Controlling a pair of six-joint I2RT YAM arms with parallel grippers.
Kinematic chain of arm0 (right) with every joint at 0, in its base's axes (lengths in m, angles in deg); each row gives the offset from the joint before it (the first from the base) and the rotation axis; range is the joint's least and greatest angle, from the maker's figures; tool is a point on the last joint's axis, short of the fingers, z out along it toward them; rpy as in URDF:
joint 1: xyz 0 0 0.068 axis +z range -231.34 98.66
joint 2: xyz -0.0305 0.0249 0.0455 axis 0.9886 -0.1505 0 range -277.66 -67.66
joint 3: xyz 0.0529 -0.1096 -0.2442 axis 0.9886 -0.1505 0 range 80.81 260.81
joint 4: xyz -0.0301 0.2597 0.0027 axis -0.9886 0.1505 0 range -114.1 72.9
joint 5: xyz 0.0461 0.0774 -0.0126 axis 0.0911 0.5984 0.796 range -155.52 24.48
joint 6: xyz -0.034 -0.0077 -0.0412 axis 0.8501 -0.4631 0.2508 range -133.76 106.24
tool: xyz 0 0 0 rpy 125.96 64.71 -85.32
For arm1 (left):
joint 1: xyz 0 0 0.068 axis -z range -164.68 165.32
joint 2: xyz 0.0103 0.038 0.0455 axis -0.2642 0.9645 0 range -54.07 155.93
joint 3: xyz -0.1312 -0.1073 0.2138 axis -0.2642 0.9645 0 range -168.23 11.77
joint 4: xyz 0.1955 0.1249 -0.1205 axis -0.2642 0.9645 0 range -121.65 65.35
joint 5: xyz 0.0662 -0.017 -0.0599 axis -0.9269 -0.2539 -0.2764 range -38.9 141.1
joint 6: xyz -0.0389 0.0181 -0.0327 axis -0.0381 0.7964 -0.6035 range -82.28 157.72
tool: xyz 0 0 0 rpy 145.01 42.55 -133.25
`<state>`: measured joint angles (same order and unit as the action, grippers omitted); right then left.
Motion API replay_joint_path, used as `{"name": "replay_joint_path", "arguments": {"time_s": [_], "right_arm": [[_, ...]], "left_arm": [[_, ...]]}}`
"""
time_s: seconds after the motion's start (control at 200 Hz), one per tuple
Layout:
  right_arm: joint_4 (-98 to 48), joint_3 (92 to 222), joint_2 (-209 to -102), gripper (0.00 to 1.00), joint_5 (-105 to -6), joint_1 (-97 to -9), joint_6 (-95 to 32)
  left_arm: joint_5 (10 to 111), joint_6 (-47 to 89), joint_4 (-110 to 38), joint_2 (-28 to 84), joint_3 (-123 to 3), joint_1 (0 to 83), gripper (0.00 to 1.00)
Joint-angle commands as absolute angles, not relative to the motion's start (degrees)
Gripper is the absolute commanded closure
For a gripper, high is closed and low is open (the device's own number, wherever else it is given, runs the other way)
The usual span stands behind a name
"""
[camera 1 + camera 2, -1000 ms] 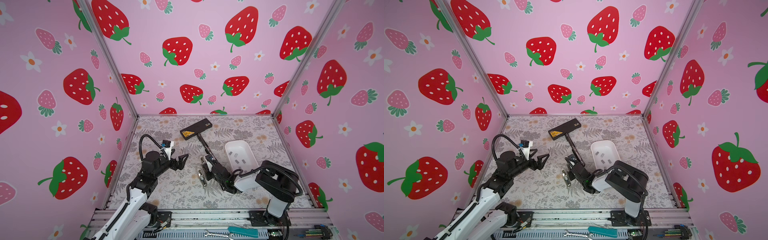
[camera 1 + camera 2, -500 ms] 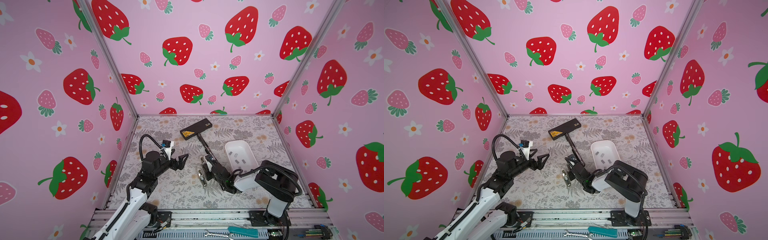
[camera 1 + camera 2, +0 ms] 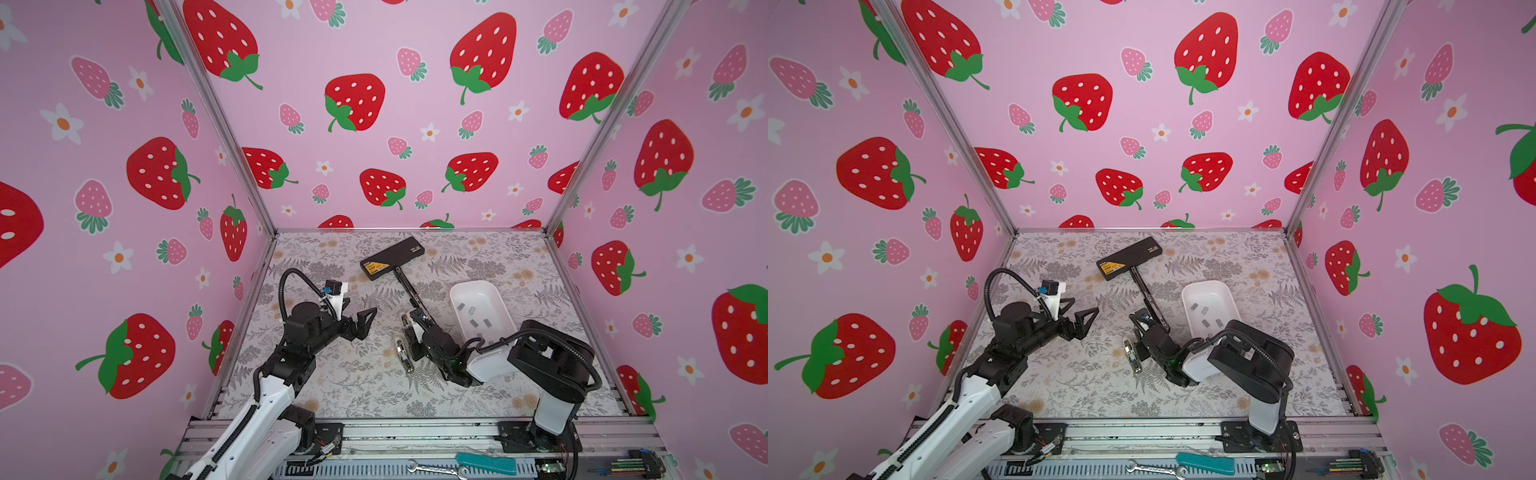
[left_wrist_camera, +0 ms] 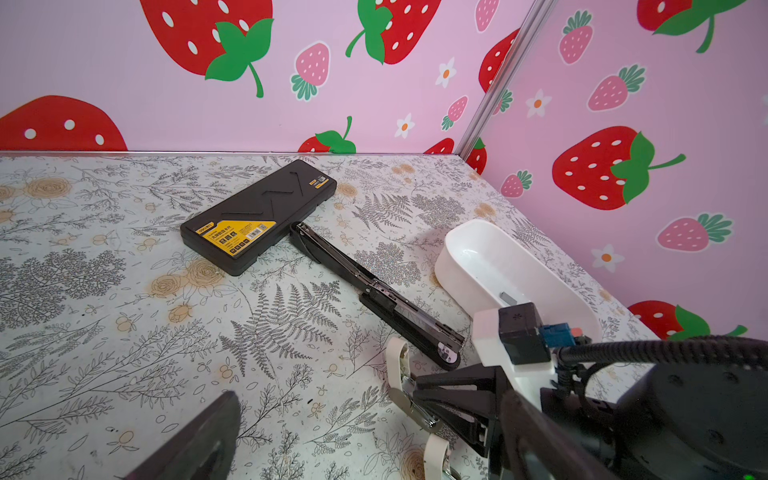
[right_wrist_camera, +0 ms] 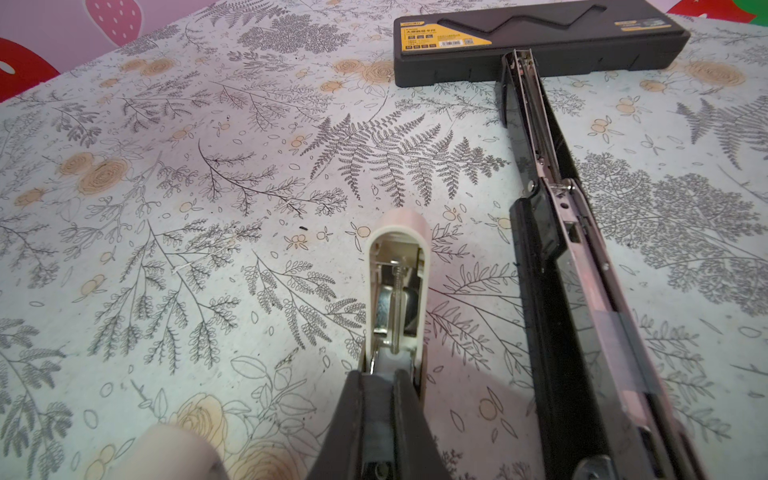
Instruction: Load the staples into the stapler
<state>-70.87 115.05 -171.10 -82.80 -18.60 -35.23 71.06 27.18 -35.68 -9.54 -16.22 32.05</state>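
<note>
Three staplers: we see two small cream-white staplers [image 3: 402,347] [image 5: 397,291], one of them in the right gripper low over the floral-patterned tabletop [image 3: 353,386], and a long black stapler [image 3: 409,291] [image 5: 552,257] lying opened out flat just beside it.
Right gripper: we find the right gripper [image 5: 377,401] [image 3: 415,345] pinched together on the middle of one small cream-white stapler, with the other lying beside it; the metal channel shows inside the end that points away from the wrist.
Contact below: we cannot tell whether the small cream-white stapler in the right gripper rests on the tabletop or is held just clear of it.
Left gripper: we see the left gripper [image 3: 1086,308] above the left part of the tabletop, jaws spread wide with nothing between them, well apart from all three staplers.
Staples: we count several staples, small flat grey metal strips [image 3: 473,323] [image 3: 1206,323], lying loose and apart from each other inside a white plastic tray [image 3: 471,284].
Tray: we place it on the tabletop to the right of the long black stapler, its near end hidden behind the right arm.
Long stapler's ends: we see its far end against the long side of a flat black case [image 3: 395,257] with a yellow label, and its near end just beside the right gripper.
</note>
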Motion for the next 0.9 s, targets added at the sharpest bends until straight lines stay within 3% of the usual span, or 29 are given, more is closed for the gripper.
{"name": "replay_joint_path", "arguments": {"time_s": [0.0, 0.89], "right_arm": [[-72.1, 115.8, -171.8, 0.97, -82.9, -18.8, -36.1], [-72.0, 115.0, -170.7, 0.97, -83.7, -18.9, -35.6]], "left_arm": [[71.0, 27.7, -36.1, -9.6, -17.9, 32.2, 0.01], [71.0, 27.8, -36.2, -9.3, -18.0, 32.3, 0.01]]}}
